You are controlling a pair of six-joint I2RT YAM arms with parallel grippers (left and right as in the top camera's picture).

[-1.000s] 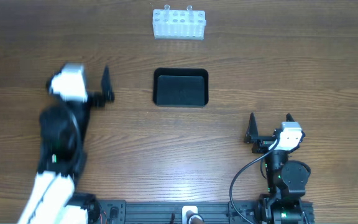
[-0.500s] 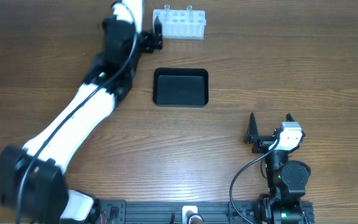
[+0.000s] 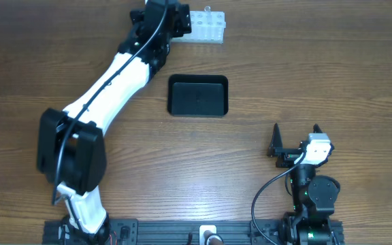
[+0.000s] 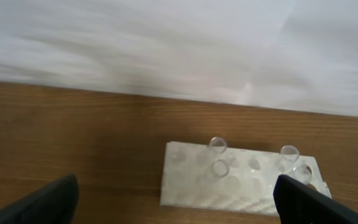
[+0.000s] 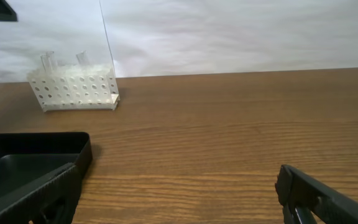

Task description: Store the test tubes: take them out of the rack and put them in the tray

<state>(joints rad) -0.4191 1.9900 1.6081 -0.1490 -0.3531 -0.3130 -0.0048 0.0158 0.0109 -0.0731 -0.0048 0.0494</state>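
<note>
While the left gripper [image 4: 176, 186] hangs wide open and empty over the white perforated plastic rack [image 4: 241, 190] at the table's [image 3: 318, 68] far edge, a misaligned descent could topple its clear test tubes [image 4: 217, 145].

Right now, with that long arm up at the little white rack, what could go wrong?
1. The left arm's jaws stand wide open at the rack, where clear test tubes stand close together. Closing might catch two at once, or shove the rack aside.
2. The tubes look slim and smooth, so one could slip on the way to the black tray.
</note>
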